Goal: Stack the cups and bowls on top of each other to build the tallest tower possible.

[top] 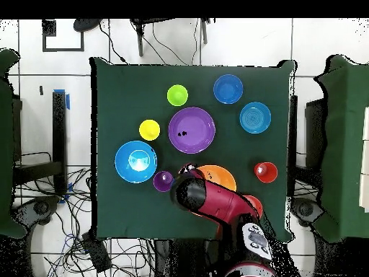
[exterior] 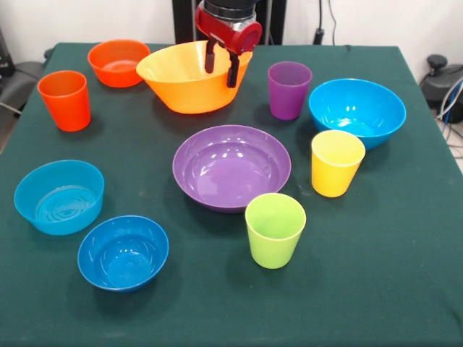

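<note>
Gripper [exterior: 222,63] fingers are seen parted over the orange-yellow bowl [exterior: 189,90] at the far side of the table [exterior: 405,289], with nothing held between them. From left to right in the front view, the light blue bowl [exterior: 59,196], orange cup [exterior: 65,100], dark blue bowl [exterior: 123,252], orange bowl [exterior: 118,62], purple bowl [exterior: 231,168], green cup [exterior: 275,230], purple cup [exterior: 289,90], yellow cup [exterior: 336,163] and blue bowl [exterior: 357,112] are set singly on the cloth. Nothing is stacked.
</note>
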